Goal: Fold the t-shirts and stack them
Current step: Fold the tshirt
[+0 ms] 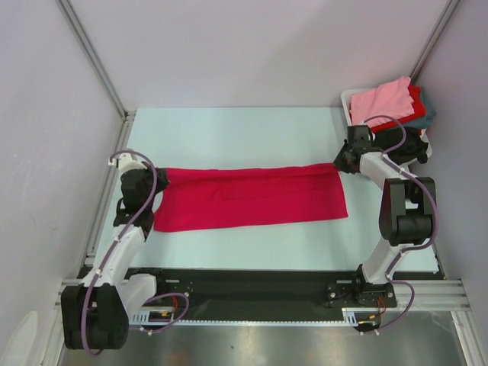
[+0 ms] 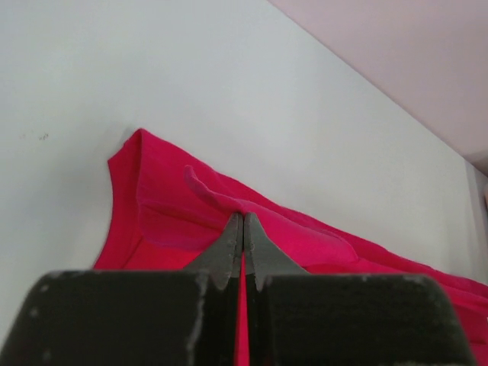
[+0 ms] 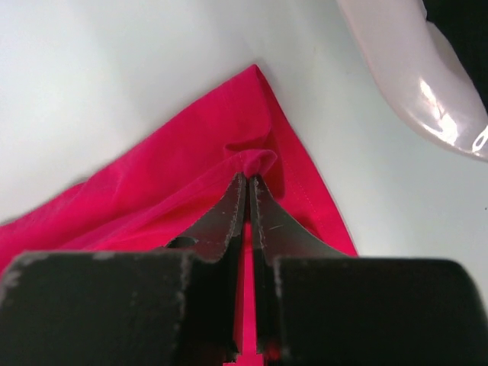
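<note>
At nine o'clock the left gripper point(image 1: 158, 183) pinched shut on the far-left edge of the crimson t-shirt point(image 1: 252, 197), spread flat mid-table. At three o'clock the right gripper point(image 1: 341, 162) clamped its far-right corner; bare table point(image 1: 229, 133) lay toward twelve.

Crimson t-shirt point(image 1: 252, 197) stretched flat, other t-shirts point(image 1: 385, 101) piled, perhaps folded
</note>
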`<state>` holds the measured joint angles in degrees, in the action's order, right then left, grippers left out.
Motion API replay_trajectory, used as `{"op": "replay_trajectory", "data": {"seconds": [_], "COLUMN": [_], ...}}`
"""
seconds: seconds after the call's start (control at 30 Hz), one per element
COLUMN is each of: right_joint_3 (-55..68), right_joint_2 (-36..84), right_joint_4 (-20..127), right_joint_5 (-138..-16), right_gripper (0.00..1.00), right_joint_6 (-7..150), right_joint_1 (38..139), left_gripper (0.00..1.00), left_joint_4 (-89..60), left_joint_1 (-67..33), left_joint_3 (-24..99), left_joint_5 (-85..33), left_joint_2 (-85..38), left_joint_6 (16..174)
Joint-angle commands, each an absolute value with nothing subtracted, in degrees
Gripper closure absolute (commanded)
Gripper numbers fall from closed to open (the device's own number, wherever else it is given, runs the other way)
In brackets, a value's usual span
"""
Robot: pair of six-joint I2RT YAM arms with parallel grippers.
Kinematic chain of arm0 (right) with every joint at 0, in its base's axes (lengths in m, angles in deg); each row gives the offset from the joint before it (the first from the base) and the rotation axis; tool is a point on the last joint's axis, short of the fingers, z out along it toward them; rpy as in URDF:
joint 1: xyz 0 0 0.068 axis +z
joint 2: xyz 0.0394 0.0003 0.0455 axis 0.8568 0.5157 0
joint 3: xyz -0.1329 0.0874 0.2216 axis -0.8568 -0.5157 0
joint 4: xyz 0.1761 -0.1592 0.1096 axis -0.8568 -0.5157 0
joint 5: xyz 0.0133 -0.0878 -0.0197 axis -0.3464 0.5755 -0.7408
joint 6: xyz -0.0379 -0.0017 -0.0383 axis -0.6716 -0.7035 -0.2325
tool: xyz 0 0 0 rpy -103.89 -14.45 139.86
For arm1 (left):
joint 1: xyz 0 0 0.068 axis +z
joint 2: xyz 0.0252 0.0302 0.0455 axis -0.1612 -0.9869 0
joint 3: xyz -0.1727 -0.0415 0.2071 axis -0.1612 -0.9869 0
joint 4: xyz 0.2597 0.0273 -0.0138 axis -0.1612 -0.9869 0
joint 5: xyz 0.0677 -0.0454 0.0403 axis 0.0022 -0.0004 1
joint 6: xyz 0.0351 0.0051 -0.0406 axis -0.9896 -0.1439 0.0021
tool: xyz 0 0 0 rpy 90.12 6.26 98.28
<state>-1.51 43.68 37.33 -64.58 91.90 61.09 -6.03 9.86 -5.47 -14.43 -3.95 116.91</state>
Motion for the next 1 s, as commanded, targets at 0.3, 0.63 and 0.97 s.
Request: {"op": "replay_trajectory", "data": {"seconds": [0.3, 0.63, 0.97], "right_joint_3": [-6.1, -11.9, -12.0], "right_joint_2": [39.2, 37.3, 32.3], "right_joint_4": [41.0, 45.8, 44.9], "right_joint_5": [-62.2, -60.1, -47.4], "right_gripper": [0.94, 0.75, 0.23], "right_joint_6": [93.9, 98.3, 98.5], "right_joint_1": [61.1, 61.1, 70.0], "left_gripper": [1.0, 1.0, 0.87], "left_joint_4": [-8.9, -12.1, -14.3], "left_joint_1": [8.0, 7.9, 7.8], "left_joint_3": [-11.6, -18.7, -22.5], "left_joint_5": [-12.0, -12.4, -21.7], "left_joint_2": [3.0, 10.9, 17.4], "left_joint_6": [118.5, 119.0, 121.1]}}
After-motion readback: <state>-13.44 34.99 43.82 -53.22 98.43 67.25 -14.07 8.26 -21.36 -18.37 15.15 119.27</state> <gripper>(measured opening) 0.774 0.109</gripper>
